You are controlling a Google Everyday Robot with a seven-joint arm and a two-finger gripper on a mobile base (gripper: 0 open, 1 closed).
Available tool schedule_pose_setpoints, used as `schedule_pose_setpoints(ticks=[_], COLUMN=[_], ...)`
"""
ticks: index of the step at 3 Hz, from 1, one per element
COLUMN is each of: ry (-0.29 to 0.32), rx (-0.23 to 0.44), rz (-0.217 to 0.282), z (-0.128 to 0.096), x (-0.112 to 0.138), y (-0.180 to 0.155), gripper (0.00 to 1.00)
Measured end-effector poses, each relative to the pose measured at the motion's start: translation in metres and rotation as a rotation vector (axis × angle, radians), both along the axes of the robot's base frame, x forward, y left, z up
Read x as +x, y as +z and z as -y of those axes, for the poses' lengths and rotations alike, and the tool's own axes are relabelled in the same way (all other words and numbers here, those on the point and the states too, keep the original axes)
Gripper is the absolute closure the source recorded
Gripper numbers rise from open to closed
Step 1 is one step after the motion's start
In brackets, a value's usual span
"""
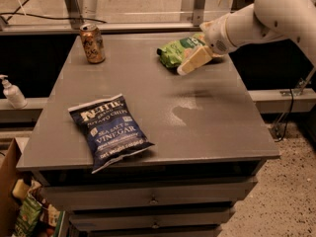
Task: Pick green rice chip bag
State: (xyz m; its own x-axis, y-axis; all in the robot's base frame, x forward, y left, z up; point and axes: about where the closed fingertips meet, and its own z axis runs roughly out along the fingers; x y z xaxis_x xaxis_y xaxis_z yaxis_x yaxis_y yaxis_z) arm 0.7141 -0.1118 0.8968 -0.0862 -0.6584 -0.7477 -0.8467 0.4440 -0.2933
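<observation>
The green rice chip bag (174, 52) lies at the far right of the grey table top (148, 98). It is small, light green and crinkly. My gripper (190, 63) comes in from the right on the white arm (256, 15) and hangs right over the bag's near right side, its pale fingers (196, 59) pointing down and left. The fingers cover part of the bag.
A dark blue Kettle chips bag (109, 130) lies at the front left of the table. A brown drink can (92, 43) stands at the far left corner. A soap bottle (12, 92) stands left of the table. Drawers sit below the top.
</observation>
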Motion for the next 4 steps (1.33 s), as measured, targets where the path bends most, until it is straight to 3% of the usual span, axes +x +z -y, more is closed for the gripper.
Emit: schedule_pose_setpoints(ticks=[3, 4], ry=[-0.005, -0.004], rx=[-0.006, -0.01], rz=[-0.001, -0.006], z=[-0.019, -0.018], x=[0.039, 0.048], y=[-0.022, -0.03], gripper=[0.0, 0.17])
